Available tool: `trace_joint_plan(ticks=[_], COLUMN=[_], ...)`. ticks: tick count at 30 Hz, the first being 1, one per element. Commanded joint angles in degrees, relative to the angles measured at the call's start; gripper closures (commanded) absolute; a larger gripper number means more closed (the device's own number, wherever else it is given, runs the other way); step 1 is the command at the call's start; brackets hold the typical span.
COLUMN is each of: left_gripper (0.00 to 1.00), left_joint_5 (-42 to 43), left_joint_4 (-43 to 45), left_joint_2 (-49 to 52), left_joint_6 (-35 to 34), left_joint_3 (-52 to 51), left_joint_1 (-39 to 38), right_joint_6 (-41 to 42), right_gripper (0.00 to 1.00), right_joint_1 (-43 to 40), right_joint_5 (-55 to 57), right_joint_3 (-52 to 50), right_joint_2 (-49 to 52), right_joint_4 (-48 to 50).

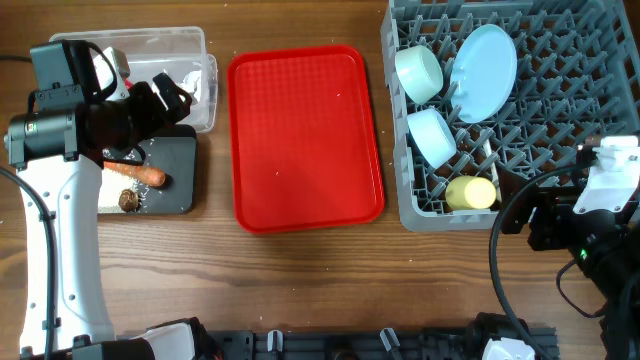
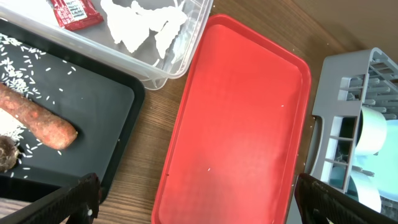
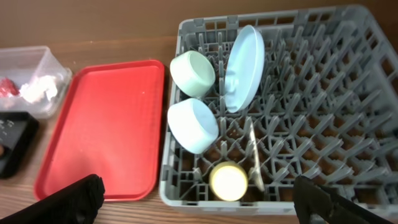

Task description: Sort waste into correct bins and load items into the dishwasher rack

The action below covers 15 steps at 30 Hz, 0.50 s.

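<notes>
The grey dishwasher rack (image 1: 560, 120) at the right holds the pale blue plate (image 1: 484, 70) on edge, two mint bowls (image 1: 419, 73) (image 1: 433, 136), the yellow cup (image 1: 471, 193) and the white spoon (image 3: 254, 155). The clear tub (image 1: 190, 50) holds the red wrapper (image 2: 73, 12) and crumpled white paper (image 2: 143, 28). The black tray (image 1: 180, 160) holds the carrot (image 1: 140, 174), rice grains (image 2: 18, 71) and the brown lump (image 1: 129, 200). My left gripper (image 2: 196, 208) is open and empty over the black tray and the clear tub. My right gripper (image 3: 199, 205) is open and empty at the rack's front edge.
The flat red serving tray (image 1: 305, 135) lies between the bins and the rack, bare but for a few grains. Cables and arm bases run along the front edge of the wooden table (image 1: 330, 290).
</notes>
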Motion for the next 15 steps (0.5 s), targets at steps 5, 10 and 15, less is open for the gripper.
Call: trace_joint_plan(ticks=[5, 10, 15], left_gripper=[0.00, 0.00, 0.00], left_joint_5=[-0.3, -0.3, -0.3], left_joint_4=[0.2, 0.2, 0.2], left_joint_2=[0.3, 0.3, 0.3], left_joint_6=[-0.5, -0.5, -0.5], left_joint_3=[0.5, 0.5, 0.5], left_joint_1=[0.3, 0.3, 0.3], right_joint_6=[-5.0, -3.5, 3.4], right_gripper=[0.00, 0.00, 0.00], right_joint_1=[-0.2, 0.9, 7.9], right_joint_5=[-1.9, -5.3, -1.8], right_joint_3=[-4.0, -27.4, -63.5], right_joint_2=[-0.1, -8.6, -31.2], right_joint_4=[9.6, 31.3, 60.9])
